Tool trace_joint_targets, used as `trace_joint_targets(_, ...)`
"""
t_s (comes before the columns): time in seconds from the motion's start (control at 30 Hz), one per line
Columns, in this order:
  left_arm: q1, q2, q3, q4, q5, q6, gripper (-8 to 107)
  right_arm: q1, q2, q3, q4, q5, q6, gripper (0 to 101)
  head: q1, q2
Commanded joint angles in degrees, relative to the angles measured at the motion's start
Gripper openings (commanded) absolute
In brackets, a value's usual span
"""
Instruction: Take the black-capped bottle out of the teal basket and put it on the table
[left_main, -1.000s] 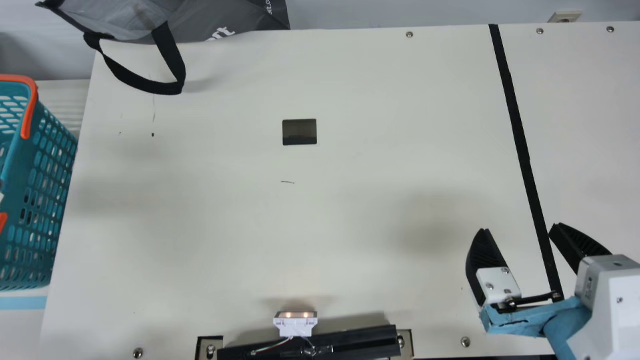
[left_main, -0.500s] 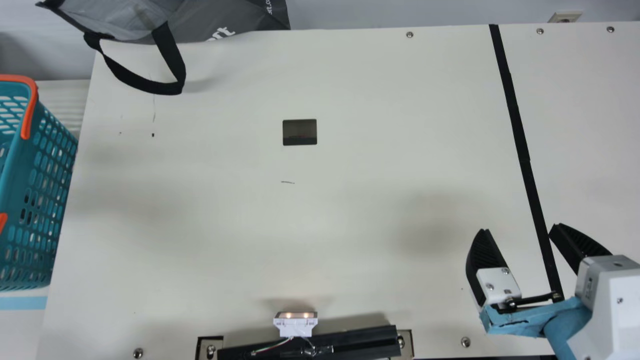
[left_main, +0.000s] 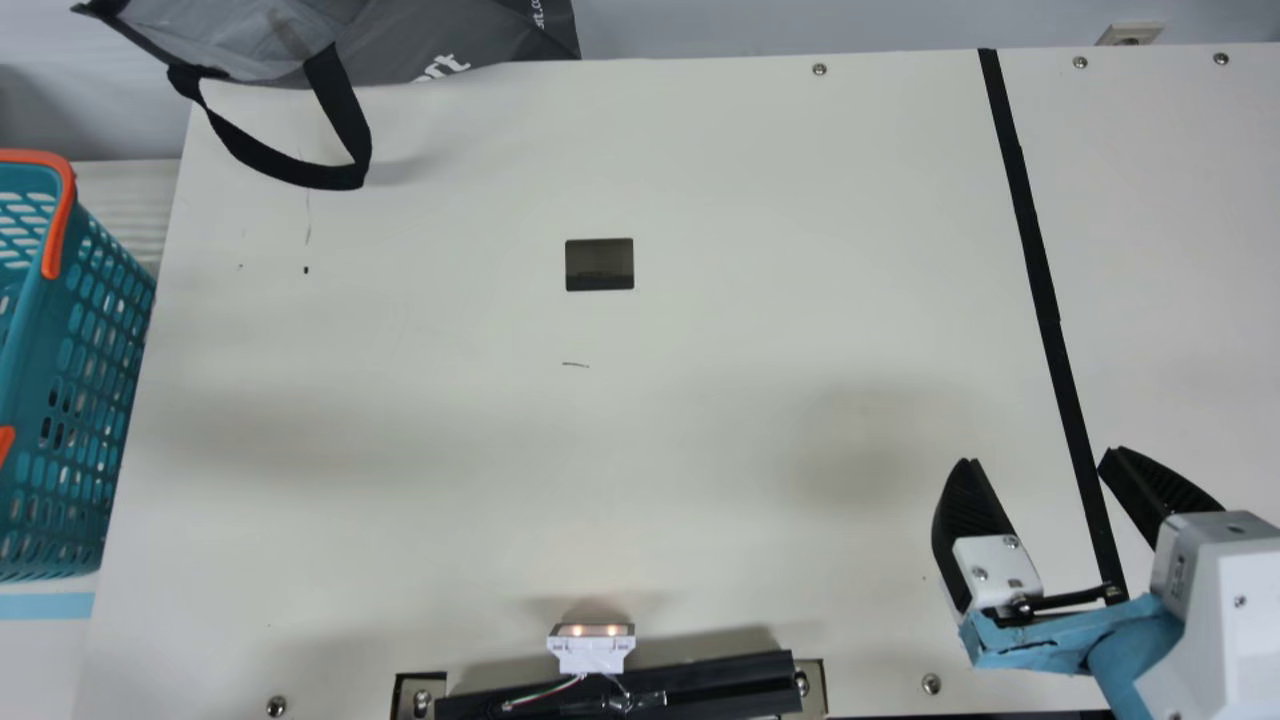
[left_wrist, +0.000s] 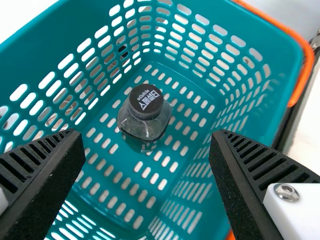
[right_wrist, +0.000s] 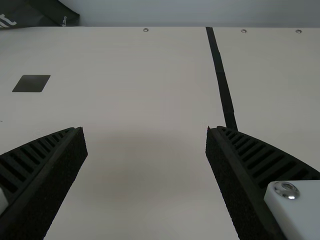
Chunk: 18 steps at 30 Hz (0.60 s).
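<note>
Black-capped bottle is inside the teal basket, so not on the table at this point. Bottle stands on the slotted basket floor, cap up, clear sides, pale print on the cap; looks upright, though the steep angle makes a slight lean hard to rule out. Left gripper: jaws wide, nothing between the pads, over the basket in the left wrist view. Bottle lies in line with the gap, lower down, touching neither finger. Right gripper: jaws wide too, holding nothing, over the table at the near right in the main view, well apart from the basket. One finger on each side of the black tape strip as the main view has it; same strip runs away beyond the fingers in the right wrist view. Basket is at the table's left edge, cut off by the main view's border, orange handle on its rim. Rest: gray bag at the far left, black strap looping down over the tabletop; dark rectangle around mid-table; small white fixture with two lit spots at the near edge, black bar just beside it.
</note>
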Motion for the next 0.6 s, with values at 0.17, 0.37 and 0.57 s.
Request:
trace_joint_targets(0.17, -1.7, 4.79, -1.23, -4.98, -2.01, 8.42, 107, 0.0, 0.0, 0.0, 0.0, 0.0, 0.0, 91, -0.21, 0.47)
trace_joint_targets(0.37, -4.0, 8.1, -2.26, -7.35, -4.13, 11.33, 107, 0.0, 0.0, 0.0, 0.0, 0.0, 0.0, 91, -0.21, 0.47)
trace_joint_targets(0.57, -5.83, 10.86, -3.27, -7.8, -5.68, 11.78, 107, 0.0, 0.0, 0.0, 0.0, 0.0, 0.0, 91, -0.21, 0.47)
